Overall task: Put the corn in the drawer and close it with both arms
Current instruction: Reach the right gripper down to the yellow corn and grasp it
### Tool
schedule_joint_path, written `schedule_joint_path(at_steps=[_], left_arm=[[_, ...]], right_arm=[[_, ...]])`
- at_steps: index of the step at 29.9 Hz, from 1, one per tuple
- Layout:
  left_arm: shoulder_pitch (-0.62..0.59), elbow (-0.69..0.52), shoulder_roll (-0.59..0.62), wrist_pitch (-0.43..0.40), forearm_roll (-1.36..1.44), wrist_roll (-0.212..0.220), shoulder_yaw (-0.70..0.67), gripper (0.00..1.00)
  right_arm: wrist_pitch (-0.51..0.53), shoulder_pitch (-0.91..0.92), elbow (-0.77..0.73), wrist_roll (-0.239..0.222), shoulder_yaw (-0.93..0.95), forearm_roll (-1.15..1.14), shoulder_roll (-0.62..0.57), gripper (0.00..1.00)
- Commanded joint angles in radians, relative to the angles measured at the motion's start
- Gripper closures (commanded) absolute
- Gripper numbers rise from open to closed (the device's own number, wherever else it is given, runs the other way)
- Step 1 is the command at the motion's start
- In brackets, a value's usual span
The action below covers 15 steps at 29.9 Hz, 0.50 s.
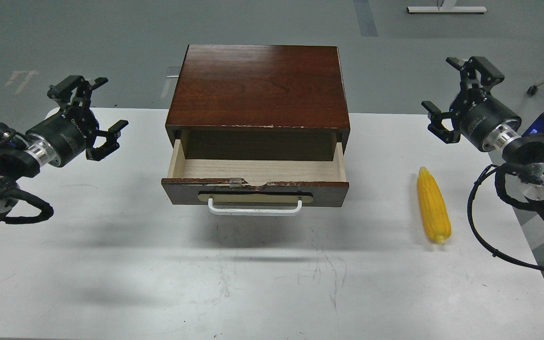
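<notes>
The left end effector [93,113] hangs with fingers spread and empty, left of the drawer [255,182]. The right end effector [458,94] is likewise spread and empty above the table [111,264]. The drawer stands pulled out, its pale interior bare. The corn cob [433,205] lies on the table right of it, near the right arm.

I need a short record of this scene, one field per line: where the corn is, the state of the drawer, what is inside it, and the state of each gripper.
corn: lies flat on the white table, right of the cabinet, not held
drawer: pulled open, white handle facing the camera
drawer interior: pale wood, nothing visible in it
cabinet: dark brown wood, at the centre of the table's far edge
left gripper: open, holds nothing, above the table's left side
right gripper: open, holds nothing, beyond the corn
</notes>
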Motion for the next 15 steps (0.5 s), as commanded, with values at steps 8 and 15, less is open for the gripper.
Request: schedule_joint_path(at_steps=[8, 15], left_arm=[[0.006, 0.002, -0.045, 0.004, 0.001, 0.0, 0.002, 0.01], [0.007, 0.012, -0.059, 0.009, 0.001, 0.0, 0.002, 0.01]], right_arm=[[-0.015, 0.013, 0.041, 0.0, -0.105, -0.335, -0.144, 0.0], [-0.133, 0.009, 0.045, 0.069, -0.195, -0.999, -0.233, 0.0]])
